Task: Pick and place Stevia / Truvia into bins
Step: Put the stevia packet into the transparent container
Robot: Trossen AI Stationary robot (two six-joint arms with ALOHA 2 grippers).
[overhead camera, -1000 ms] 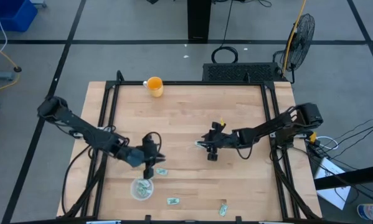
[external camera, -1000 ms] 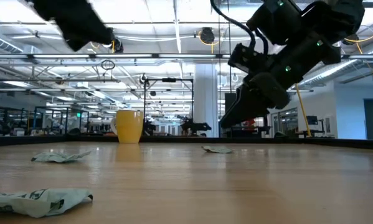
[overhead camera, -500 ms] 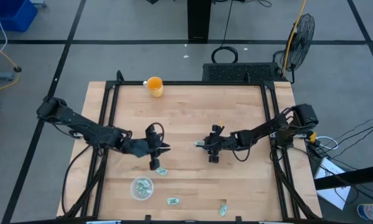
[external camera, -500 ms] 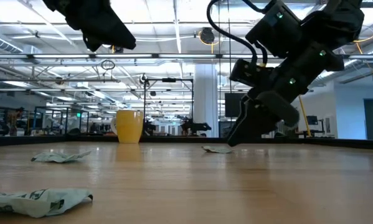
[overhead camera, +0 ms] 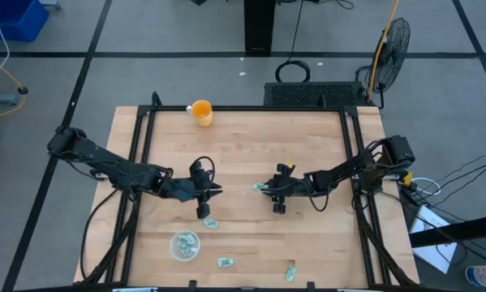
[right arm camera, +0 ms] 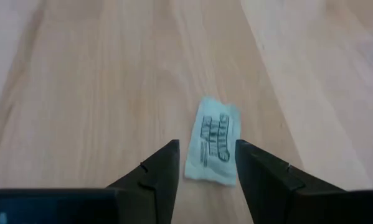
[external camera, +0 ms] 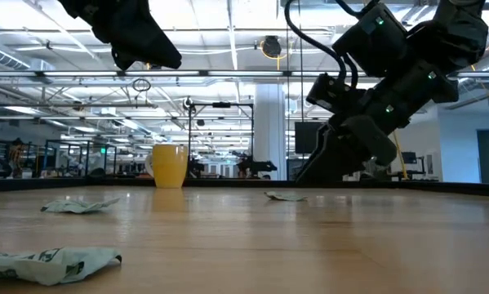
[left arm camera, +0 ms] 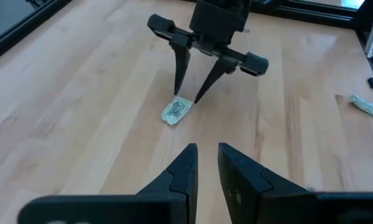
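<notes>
— Where's your sachet (right arm camera: 214, 147)?

— Flat on the table mid-board, between the right gripper's (overhead camera: 266, 189) parted fingertips, not yet pinched. The clear cup (overhead camera: 184, 246) near the front edge already holds some sachets.

— And left?

— Three more lie loose near it. Your left gripper (overhead camera: 216, 192) hovers nearly closed, holding nothing.

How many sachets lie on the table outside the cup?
4 sachets: one at the right claw, one near the left claw, two by the front edge. Cup holds more.
</notes>
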